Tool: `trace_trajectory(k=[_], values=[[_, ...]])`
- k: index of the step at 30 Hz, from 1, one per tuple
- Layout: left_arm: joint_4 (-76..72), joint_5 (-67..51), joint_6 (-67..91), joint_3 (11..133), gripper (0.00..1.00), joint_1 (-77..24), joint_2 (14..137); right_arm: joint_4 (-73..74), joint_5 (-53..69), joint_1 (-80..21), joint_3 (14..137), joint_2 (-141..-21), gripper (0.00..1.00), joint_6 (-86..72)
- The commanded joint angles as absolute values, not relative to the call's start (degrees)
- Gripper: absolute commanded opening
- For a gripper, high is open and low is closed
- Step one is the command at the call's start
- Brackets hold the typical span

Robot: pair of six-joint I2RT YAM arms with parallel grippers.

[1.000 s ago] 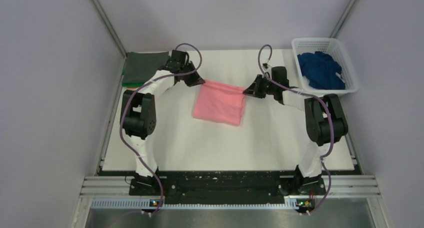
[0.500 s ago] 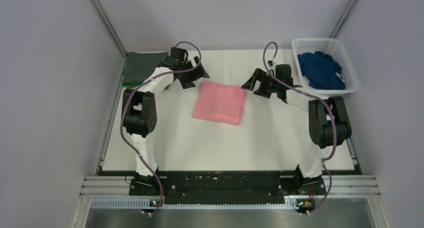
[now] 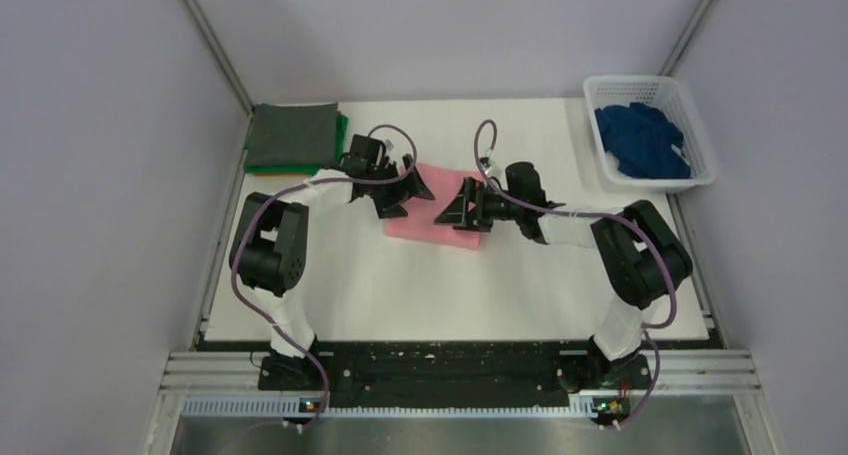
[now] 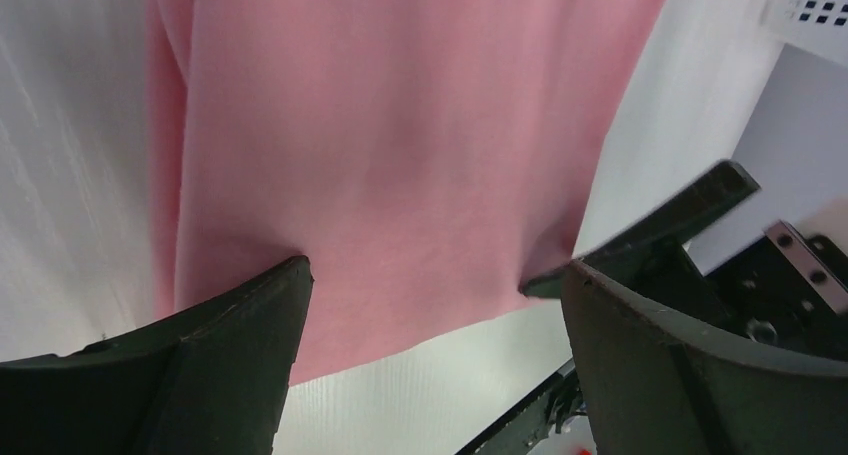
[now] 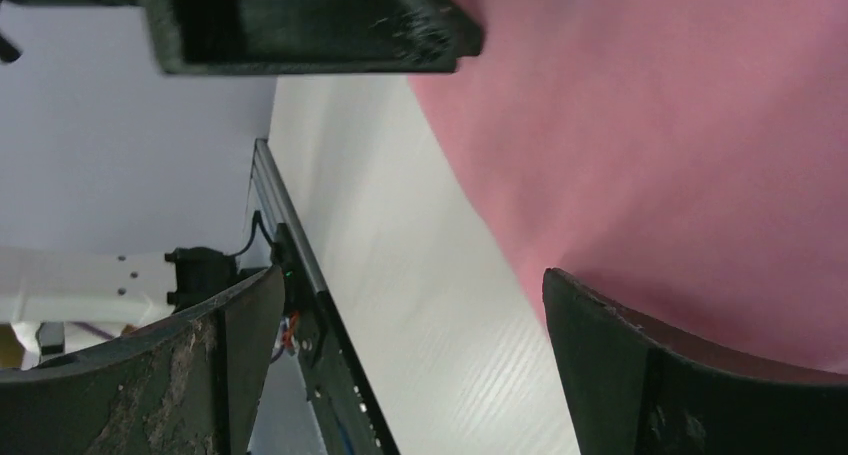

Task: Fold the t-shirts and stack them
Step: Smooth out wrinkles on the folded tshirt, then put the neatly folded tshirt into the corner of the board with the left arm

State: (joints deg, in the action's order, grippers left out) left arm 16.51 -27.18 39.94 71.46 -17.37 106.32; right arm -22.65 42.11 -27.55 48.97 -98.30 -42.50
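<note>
The salmon-pink t-shirt lies folded flat in the middle of the table. Both grippers hover low over it, facing each other. My left gripper is open above its left part, and the pink cloth fills the view between its spread fingers. My right gripper is open above the right part, one finger over the pink cloth, the other off its edge. Neither holds anything. A grey t-shirt lies folded on a green one at the back left. A dark blue t-shirt sits crumpled in the basket.
The white lattice basket stands at the back right corner. An orange strip shows under the folded stack's near edge. Grey walls close in the table on the left, back and right. The arms' bases and a black rail run along the near edge.
Both grippers let go of the pink shirt's far corners and opened. They then moved inward and nearer, and now hang over the middle of the shirt.
</note>
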Motion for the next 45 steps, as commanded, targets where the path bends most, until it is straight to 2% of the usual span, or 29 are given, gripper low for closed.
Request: trace_trajectory(k=[1,7,13,17,25,30,34,36,41,45], values=[[10.3,-30.8,41.6,67.4,0.99,-17.4,107.6,-28.2,39.9,-27.1,45.6,-105.6,0.99,-44.8],[9.3,-28.4,41.6,57.3,0.99,-17.3,106.4,-28.9,37.1,-27.0,37.1,-107.9,0.99,-44.9],[8.0,-23.7,43.6,42.2,0.99,-17.5,96.2,-19.9,30.9,-27.0,32.1,-100.8,0.99,-40.3],[8.2,-21.7,46.5,34.8,0.99,-20.1,87.6,-16.8,31.6,-27.1,30.2,-95.2,0.99,-39.6],[20.1,-8.6,47.1,39.0,0.99,-23.0,70.2,-5.8,27.2,-27.1,37.0,-83.1,0.99,-34.5],[30.5,8.7,48.1,43.6,0.99,-23.0,62.7,-4.6,12.2,-27.0,37.5,-71.0,0.99,-33.5],[26.9,11.2,50.2,42.1,0.99,-22.9,63.3,-2.1,-5.1,-26.9,34.0,-62.4,0.99,-38.0],[23.8,10.3,51.0,41.3,0.99,-22.9,65.7,-1.9,-9.7,-26.8,31.4,-58.9,0.99,-40.5],[20.5,7.5,50.8,44.4,0.97,-22.9,74.9,-4.9,-11.1,-26.7,26.3,-52.2,0.99,-38.5],[19.6,4.3,49.7,48.6,0.91,-22.9,82.9,-4.8,-12.8,-26.7,25.0,-50.7,0.99,-37.4]])
